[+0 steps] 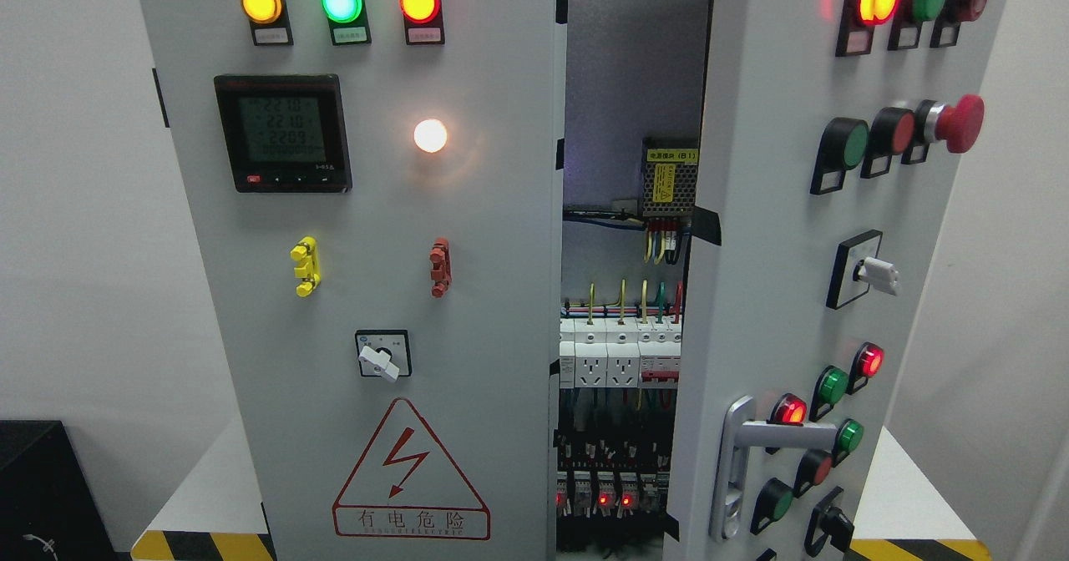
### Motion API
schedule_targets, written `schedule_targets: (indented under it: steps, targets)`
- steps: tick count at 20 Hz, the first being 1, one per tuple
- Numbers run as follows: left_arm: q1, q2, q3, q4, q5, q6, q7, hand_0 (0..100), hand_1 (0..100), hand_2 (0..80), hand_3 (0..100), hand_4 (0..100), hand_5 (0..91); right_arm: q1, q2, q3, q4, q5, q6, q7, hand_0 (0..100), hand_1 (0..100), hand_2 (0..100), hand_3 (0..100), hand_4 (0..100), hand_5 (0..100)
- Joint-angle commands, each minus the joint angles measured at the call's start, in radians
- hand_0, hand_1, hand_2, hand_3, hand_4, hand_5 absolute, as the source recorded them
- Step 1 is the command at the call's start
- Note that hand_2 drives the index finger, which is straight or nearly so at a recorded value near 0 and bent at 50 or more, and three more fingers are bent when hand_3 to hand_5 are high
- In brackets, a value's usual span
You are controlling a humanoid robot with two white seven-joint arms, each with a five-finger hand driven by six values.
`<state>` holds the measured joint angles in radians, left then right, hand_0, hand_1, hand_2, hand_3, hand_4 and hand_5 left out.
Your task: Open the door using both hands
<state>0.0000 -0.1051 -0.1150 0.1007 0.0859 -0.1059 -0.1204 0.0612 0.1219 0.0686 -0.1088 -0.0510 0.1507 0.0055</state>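
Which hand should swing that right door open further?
Neither hand is in view. Probably the right: the right door stands ajar, with its silver handle at lower right, on that arm's side.

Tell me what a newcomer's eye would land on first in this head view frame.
Probably the right door, swung partly open and exposing breakers and wiring in the dark gap at centre. Next come the lit yellow, green and red lamps across the top of the closed left door, with the red lightning warning triangle near its bottom. No robot hand shows anywhere.
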Motion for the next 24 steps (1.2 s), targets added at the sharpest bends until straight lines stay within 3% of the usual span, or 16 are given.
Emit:
schedule_targets:
  steps: [1,13,15,16,17,18,20,22,24]
  targets:
    - [-0.003,-0.001,0.000,0.001,0.000,0.000,-0.001,0,0,0.0,0,0,0.0,0.006,0.002,-0.003,-0.002,-0.001,0.000,-0.001,0,0,0,0,0,0]
    - [-0.026,0.007,0.005,-0.003,0.006,0.000,-0.001,0,0,0.0,0,0,0.0,0.006,0.002,-0.003,-0.002,-0.001,0.000,0.001,0,0,0,0,0,0]
    - [0.012,0.025,0.005,-0.130,0.014,-0.014,-0.036,0,0,0.0,0,0,0.0,0.006,0.002,-0.003,-0.002,-0.001,0.000,-0.001,0,0,0,0,0,0]
    - [0.076,0.059,0.005,-0.242,0.038,-0.015,-0.085,0,0,0.0,0,0,0.0,0.006,0.002,-0.003,-0.002,-0.001,0.000,-0.001,0,0,0,0,0,0]
    - [0.148,0.115,0.002,-0.394,0.099,-0.015,-0.160,0,0,0.0,0,0,0.0,0.006,0.002,-0.003,-0.002,-0.001,0.000,-0.001,0,0,0,0,0,0]
    - [0.222,0.193,0.002,-0.587,0.200,-0.015,-0.251,0,0,0.0,0,0,0.0,0.006,0.002,-0.003,-0.002,-0.001,0.000,0.001,0,0,0,0,0,0]
    - [0.416,0.424,0.005,-0.993,0.469,-0.017,-0.411,0,0,0.0,0,0,0.0,0.006,0.002,-0.003,-0.002,-0.001,0.000,-0.001,0,0,0,0,0,0]
    - [0.590,0.723,0.061,-1.357,0.839,-0.020,-0.478,0,0,0.0,0,0,0.0,0.006,0.002,-0.003,-0.002,-0.001,0.000,-0.001,0,0,0,0,0,0]
    - [0.754,1.006,0.243,-1.537,1.206,-0.026,-0.505,0,0,0.0,0,0,0.0,0.006,0.002,-0.003,-0.002,-0.001,0.000,-0.001,0,0,0,0,0,0]
